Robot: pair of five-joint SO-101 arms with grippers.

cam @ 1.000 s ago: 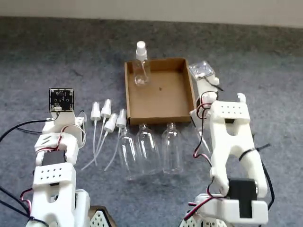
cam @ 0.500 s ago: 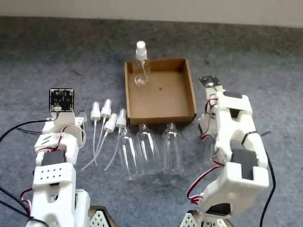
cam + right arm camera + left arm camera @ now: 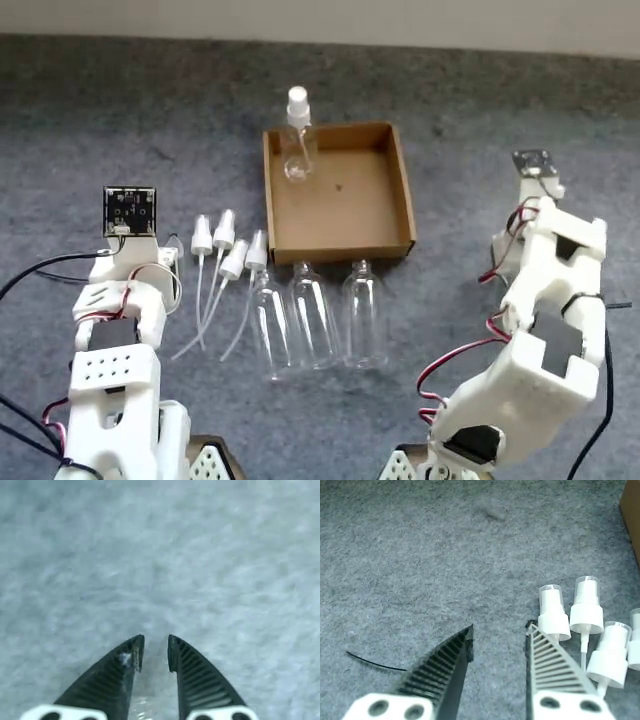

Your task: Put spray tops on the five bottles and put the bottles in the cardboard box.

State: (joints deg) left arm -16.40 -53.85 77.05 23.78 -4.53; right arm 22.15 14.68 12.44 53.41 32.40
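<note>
Currently capping: one topped clear plastic bottle [image 3: 298, 150] in brown cardboard box [image 3: 405, 200], three bare bottles [image 3: 315, 315] lying just outside. Left gripper [image 3: 499, 627] agape beside white spray tops [image 3: 585, 612]; right gripper [image 3: 155, 639] parted, empty. Next, likely: pinch a top.

Cloth, plastic, card
Grey surface [image 3: 100, 120] napped, matt; bottles [image 3: 312, 315] clear glossy plastic; box [image 3: 350, 200] matt brown cardboard.

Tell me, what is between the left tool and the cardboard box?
Four loose spray tops lie between the left tool and the cardboard box, in the left wrist view.
</note>
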